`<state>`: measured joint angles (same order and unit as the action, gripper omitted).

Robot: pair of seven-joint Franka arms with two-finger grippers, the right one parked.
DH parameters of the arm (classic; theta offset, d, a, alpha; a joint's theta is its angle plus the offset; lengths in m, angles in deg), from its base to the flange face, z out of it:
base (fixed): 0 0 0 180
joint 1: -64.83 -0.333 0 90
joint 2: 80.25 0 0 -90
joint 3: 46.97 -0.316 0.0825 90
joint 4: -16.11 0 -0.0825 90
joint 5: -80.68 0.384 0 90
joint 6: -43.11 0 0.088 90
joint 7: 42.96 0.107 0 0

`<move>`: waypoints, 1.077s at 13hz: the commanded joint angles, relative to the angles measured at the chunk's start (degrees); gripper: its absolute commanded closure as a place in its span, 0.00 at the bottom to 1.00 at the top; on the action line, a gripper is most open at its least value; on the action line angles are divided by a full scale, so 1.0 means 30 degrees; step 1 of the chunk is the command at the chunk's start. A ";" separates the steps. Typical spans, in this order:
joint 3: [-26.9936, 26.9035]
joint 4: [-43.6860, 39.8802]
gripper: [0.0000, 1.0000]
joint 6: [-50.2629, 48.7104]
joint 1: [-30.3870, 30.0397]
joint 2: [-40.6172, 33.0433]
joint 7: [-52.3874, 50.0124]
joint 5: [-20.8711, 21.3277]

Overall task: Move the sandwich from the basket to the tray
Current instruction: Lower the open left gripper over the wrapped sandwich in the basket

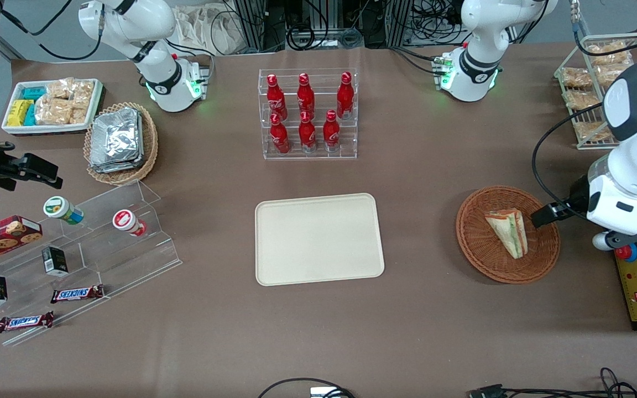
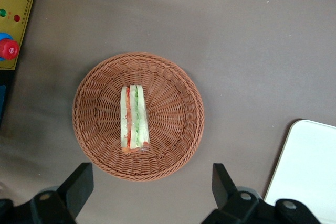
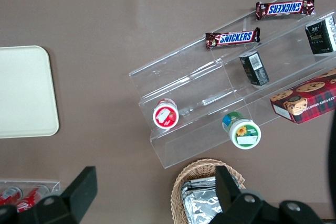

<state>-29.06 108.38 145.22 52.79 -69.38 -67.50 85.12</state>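
Wicker basket (image 1: 508,234) holds the wrapped sandwich (image 1: 509,230), edge-up | pincer (image 2: 152,184) hovers above, spread wide, empty | tray (image 1: 318,239) bare on worktop | likely soft, light, slippery: grip gently across the bread faces.

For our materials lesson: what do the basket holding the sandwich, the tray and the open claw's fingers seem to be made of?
Basket: woven wicker, reddish-brown, matte; the strand weave shows.
Tray: probably plastic, cream, smooth; moulded rounded corners and low rim.
Claw above the basket: its fingers look like black matte plastic or rubber; hard to tell which.
Sandwich: pale bread with green and red filling.
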 commanded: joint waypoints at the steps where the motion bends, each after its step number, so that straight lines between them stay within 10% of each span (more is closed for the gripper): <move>1: 0.0124 -0.0465 0.00 -0.0494 -0.0030 0.0215 -0.0343 -0.0015; 14: -0.0374 0.5680 0.00 0.5295 -0.0557 0.0654 -0.6402 0.0219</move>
<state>-30.57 119.26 155.32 51.49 -65.52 -82.35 85.29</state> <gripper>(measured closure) 0.000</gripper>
